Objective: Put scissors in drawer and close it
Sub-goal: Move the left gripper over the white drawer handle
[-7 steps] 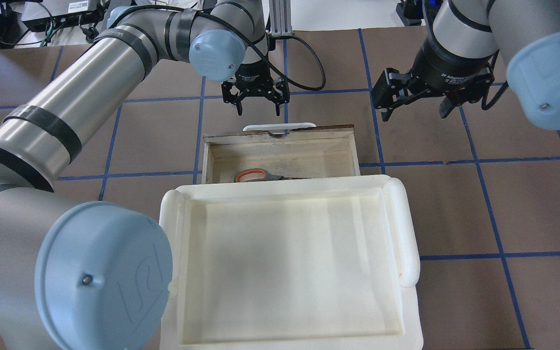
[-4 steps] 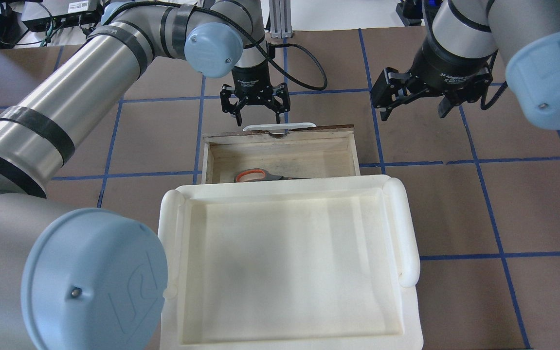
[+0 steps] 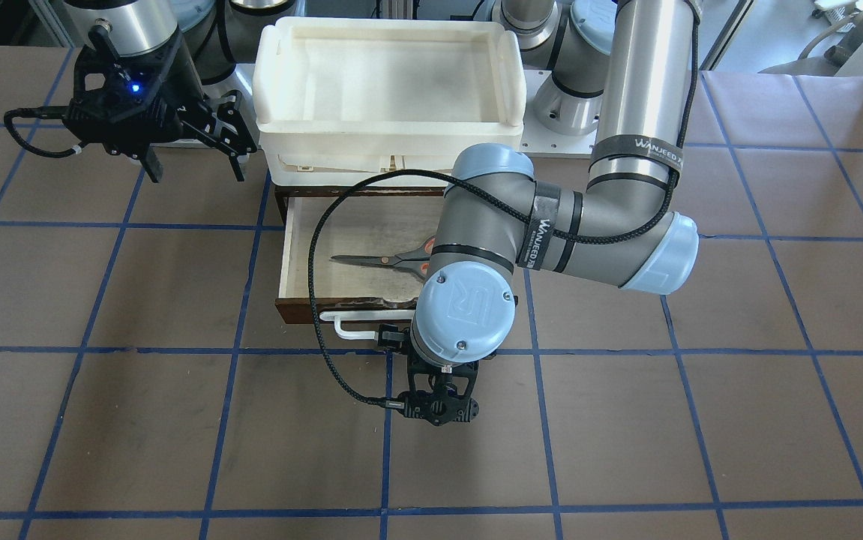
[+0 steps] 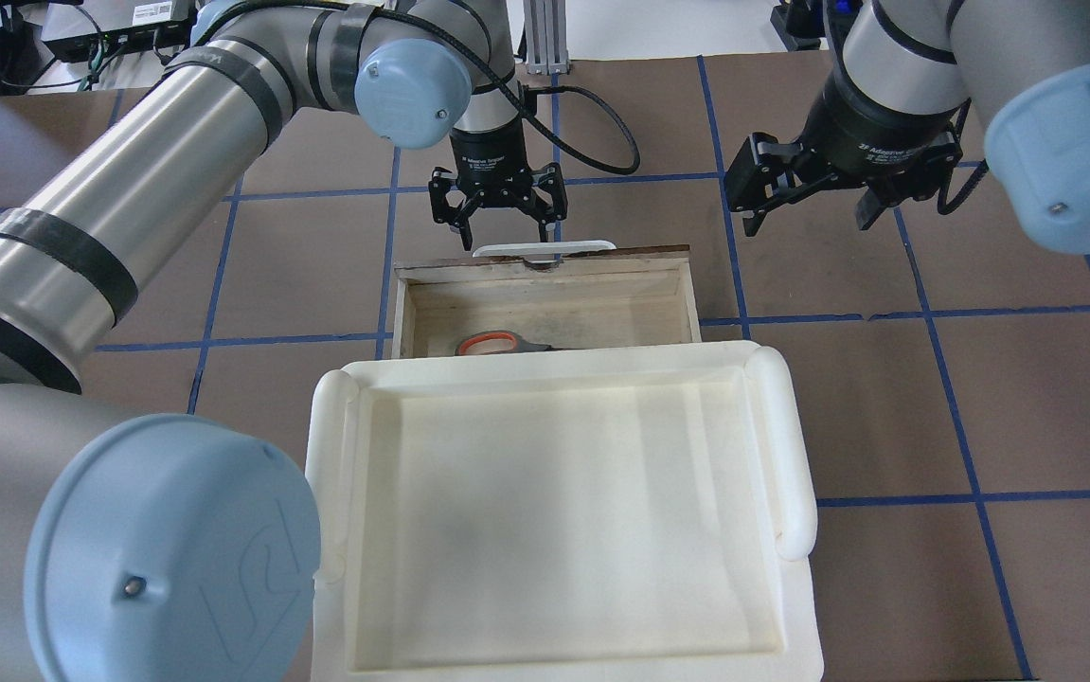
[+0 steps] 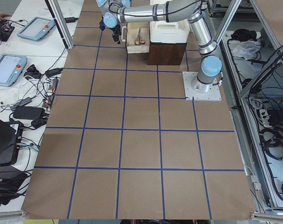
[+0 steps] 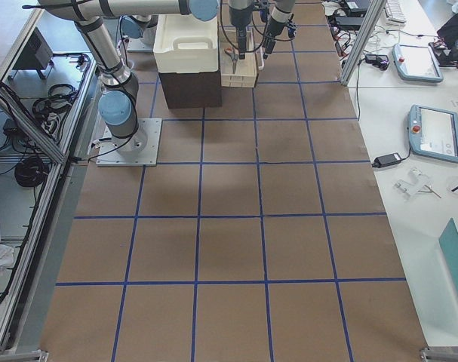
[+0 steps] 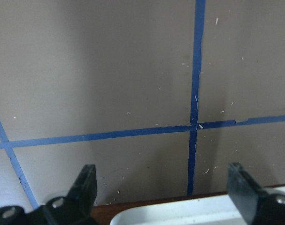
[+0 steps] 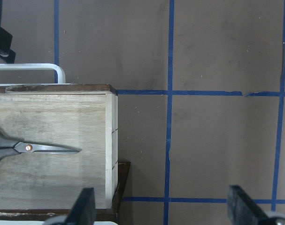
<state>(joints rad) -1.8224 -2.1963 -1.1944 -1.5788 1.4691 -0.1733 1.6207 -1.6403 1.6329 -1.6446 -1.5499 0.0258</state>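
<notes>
The drawer (image 4: 545, 268) stands pulled open under the white tray, its pale inside showing. The scissors (image 4: 497, 343) lie flat inside it, partly hidden by the tray's rim. They show partly in the front view (image 3: 379, 260), and their blades show in the right wrist view (image 8: 34, 148). My left gripper (image 4: 505, 235) is open and empty. It points down just beyond the drawer's front, next to the white bar handle (image 4: 545, 247), which also shows in the left wrist view (image 7: 180, 216). My right gripper (image 4: 805, 225) is open and empty, above the table to the right of the drawer's front corner.
A white plastic tray (image 4: 791, 445) sits on top of the dark brown cabinet (image 5: 167, 53) that holds the drawer. The brown table top with blue tape lines (image 4: 971, 398) lies all around. The left arm's cable (image 3: 319, 300) loops over the drawer.
My left gripper has moved a little towards me, to the far side of the drawer's handle. My right gripper, the drawer and the scissors have stayed put.
</notes>
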